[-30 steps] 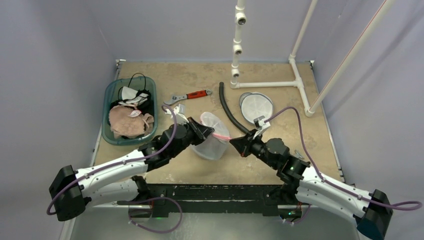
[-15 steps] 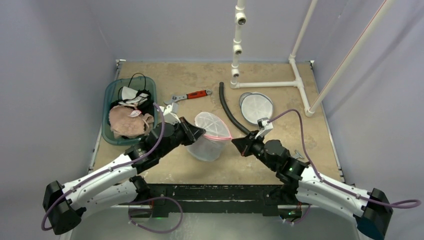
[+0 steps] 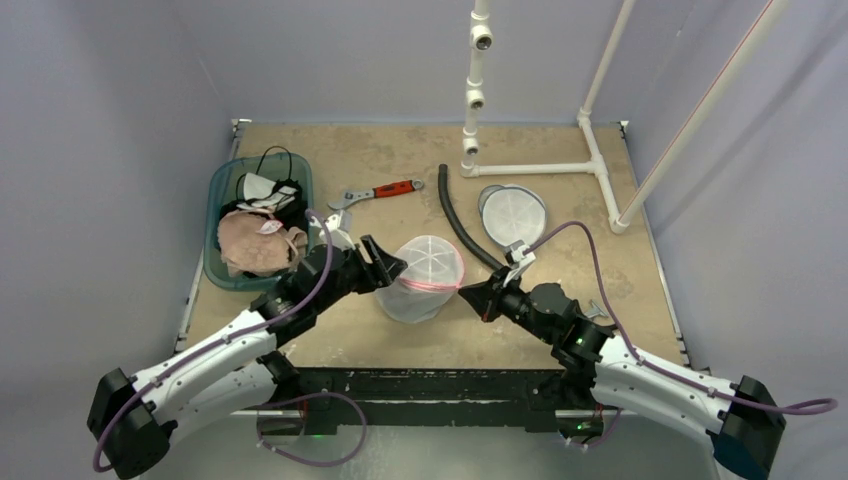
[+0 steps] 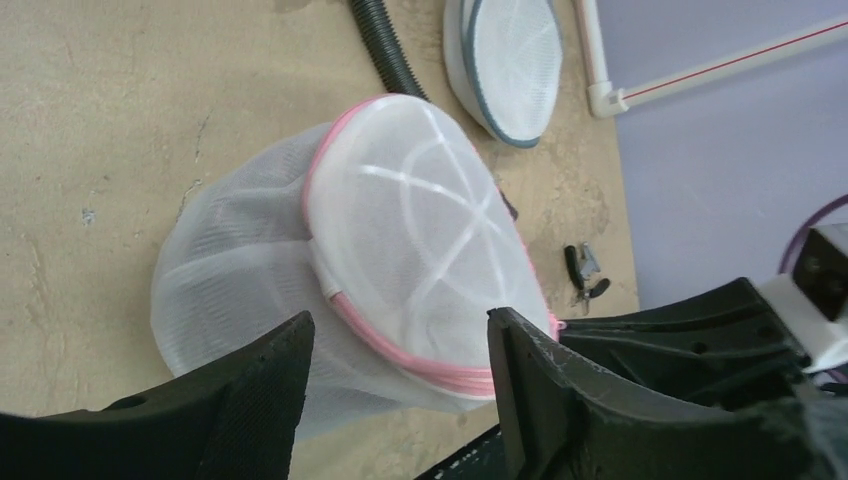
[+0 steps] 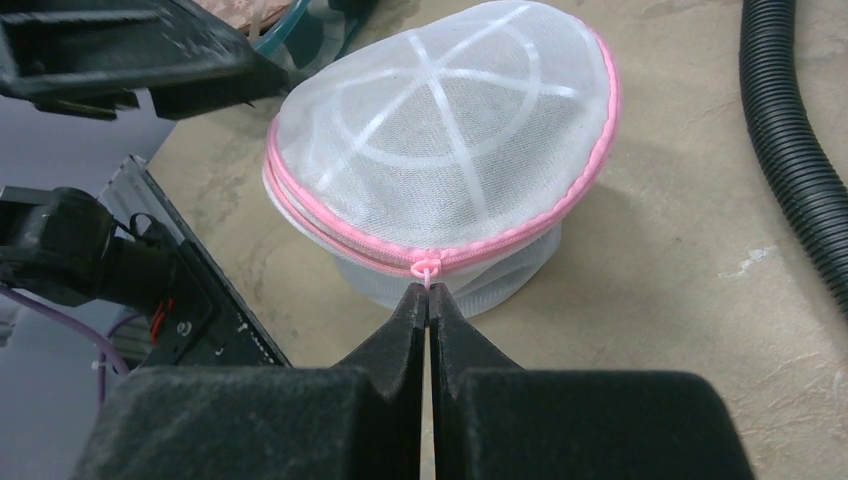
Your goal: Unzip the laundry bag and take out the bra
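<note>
The laundry bag [image 3: 425, 275], a white mesh dome with a pink zip round its lid, sits on the desk [image 3: 560, 150] about midway between the left and right edges, nearer the near edge than the far one. Its lid lies down on the body. In the right wrist view the zip pull [image 5: 428, 268] is on the side facing the right arm. Left of the pull the pink line looks doubled, as if the teeth were parted there, while right of it the line reads as one closed band. I cannot tell how far round it is undone.

The right gripper [image 5: 428, 300] is pressed together on that pull, pinching it. The left gripper [image 4: 400, 325] is spread and holds nothing, just beside the bag on its left side.

No bra can be made out through the mesh. Judging by this, the unzipping is under way at best. Finishing it, lifting the lid and taking out the bra are all left.

Further out, a black hose [image 3: 455, 215] lies behind the bag and a basket [image 3: 213, 190] of clothes sits by the left edge.
</note>
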`<state>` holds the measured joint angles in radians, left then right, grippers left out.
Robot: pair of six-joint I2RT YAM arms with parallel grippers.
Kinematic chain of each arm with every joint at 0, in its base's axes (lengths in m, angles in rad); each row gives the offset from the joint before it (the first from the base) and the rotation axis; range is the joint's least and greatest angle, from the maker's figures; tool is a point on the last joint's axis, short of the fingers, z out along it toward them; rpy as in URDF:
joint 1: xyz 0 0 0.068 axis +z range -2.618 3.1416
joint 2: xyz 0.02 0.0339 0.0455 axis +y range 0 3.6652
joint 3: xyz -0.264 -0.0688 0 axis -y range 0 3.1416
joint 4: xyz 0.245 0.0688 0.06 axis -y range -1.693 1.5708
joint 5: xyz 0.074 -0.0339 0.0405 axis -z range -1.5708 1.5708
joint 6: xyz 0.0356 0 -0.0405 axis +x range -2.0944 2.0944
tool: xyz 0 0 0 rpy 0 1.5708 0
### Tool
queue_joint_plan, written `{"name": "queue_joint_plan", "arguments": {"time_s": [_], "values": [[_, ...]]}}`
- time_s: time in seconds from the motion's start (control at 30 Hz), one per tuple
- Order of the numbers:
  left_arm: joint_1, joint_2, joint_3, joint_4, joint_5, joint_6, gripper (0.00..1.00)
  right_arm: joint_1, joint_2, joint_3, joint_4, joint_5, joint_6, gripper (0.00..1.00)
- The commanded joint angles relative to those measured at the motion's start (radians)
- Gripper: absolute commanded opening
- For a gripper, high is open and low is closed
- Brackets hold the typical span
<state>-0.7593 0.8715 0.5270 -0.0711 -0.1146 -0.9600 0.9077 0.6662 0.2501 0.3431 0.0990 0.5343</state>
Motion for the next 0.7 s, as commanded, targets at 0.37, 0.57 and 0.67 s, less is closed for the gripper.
{"name": "queue_joint_plan", "arguments": {"time_s": [0.37, 0.57, 0.67], "values": [[-0.368, -0.093, 0.100, -0.107, -0.240, -0.430, 0.79, -0.006, 0.015, 0.006, 0.048, -0.043, -0.044, 0.00], [-0.573, 0.051, 0.101, 0.003, -0.473, -0.598, 0.87, -0.006, 0.016, 0.005, 0.043, -0.030, -0.044, 0.00], [-0.574, 0.156, 0.135, 0.022, -0.489, -0.641, 0.89, -0.005, 0.014, 0.003, 0.043, -0.032, -0.042, 0.00]]}}
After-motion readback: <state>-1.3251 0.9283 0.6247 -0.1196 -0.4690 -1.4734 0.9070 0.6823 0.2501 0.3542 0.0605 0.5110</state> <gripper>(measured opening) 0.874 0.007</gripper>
